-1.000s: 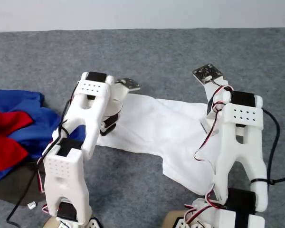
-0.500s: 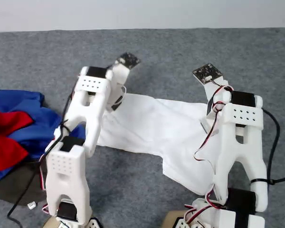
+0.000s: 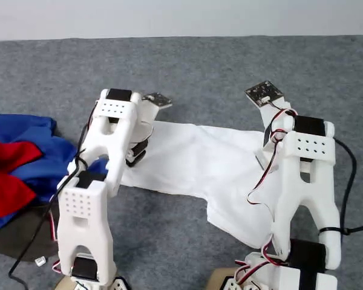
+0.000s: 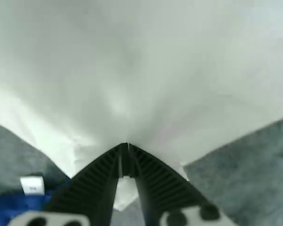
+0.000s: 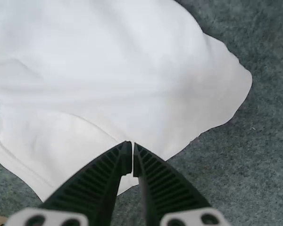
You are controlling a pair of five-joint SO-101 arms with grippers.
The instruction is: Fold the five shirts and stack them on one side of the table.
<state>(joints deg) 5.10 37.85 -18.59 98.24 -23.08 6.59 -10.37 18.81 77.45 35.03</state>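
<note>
My left gripper [image 4: 125,149] pinching near edge of white fabric shirt [image 3: 199,160]; my right gripper [image 5: 132,149] clenched at opposite end, grasp unclear; shirt lying lengthwise between my arms.

Free room in the high view: the bare table [image 3: 187,66] across the whole upper frame, and a strip of it at lower centre between the arms.

Obstacles:
- The left arm [image 3: 103,175] stands at lower left.
- The right arm [image 3: 302,181] stands at lower right.
- The white shirt [image 3: 199,160] covers the centre, between and under both arms.
- The pile [image 3: 18,163] of blue and red cloth blocks the left edge, just beside the left arm.
</note>
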